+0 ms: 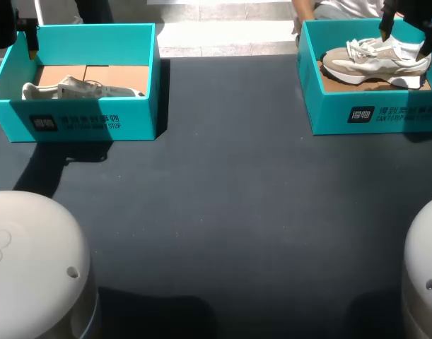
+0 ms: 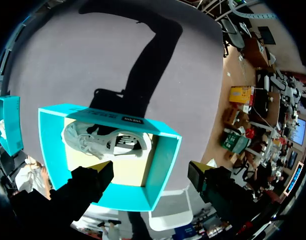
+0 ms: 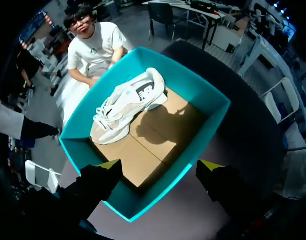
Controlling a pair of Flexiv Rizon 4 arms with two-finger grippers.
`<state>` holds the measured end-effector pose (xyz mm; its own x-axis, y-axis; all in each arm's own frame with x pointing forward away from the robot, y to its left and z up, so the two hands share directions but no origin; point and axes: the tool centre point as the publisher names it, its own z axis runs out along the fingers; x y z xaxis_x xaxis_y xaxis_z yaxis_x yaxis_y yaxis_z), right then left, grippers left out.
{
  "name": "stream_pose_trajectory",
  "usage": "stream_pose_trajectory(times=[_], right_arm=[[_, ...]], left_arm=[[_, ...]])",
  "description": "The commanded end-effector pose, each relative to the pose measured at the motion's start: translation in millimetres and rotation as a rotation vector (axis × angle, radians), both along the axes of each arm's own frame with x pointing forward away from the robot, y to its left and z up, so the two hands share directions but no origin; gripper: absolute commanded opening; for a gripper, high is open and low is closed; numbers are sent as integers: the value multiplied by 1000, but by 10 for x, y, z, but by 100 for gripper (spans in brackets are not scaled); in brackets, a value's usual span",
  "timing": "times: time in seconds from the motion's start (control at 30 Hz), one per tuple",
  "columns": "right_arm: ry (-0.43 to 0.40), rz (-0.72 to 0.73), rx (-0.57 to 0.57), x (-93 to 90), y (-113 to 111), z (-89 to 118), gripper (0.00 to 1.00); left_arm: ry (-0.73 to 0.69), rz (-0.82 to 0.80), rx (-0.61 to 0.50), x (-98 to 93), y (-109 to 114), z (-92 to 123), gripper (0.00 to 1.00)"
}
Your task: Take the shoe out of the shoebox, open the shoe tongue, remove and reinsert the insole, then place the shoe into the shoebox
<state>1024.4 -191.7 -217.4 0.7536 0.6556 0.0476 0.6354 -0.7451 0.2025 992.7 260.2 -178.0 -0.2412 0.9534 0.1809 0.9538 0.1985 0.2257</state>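
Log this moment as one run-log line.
step: shoe not yet taken out | left gripper: open above left shoebox | right gripper: open above right shoebox | left shoe, right shoe: lying in their boxes

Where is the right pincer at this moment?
In the head view, the right pincer hovers open over the teal shoebox at the table's far right; the white sneaker lies inside, ahead of its tips.

A robot lab: 2 arms [image 1: 32,268] [image 1: 424,275] at a dark table [image 1: 223,212] (2 teal shoeboxes [image 1: 88,121] [image 1: 375,116]).
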Motion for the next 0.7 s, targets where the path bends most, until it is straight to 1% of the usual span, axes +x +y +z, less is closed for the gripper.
stream_pose_trajectory(times=[0.03,0.07,0.1,0.7], right_arm=[[87,164,32,107,-79,-45,100],[91,229,0,100,-85,-53,100],[66,274,-34,96,-89,-52,100],[66,274,-34,96,-89,-52,100]], left_arm=[[-3,-1,1,-10,3,-2,100],[-3,-1,1,-10,3,-2,100],[-3,-1,1,-10,3,-2,100],[-3,-1,1,-10,3,-2,100]])
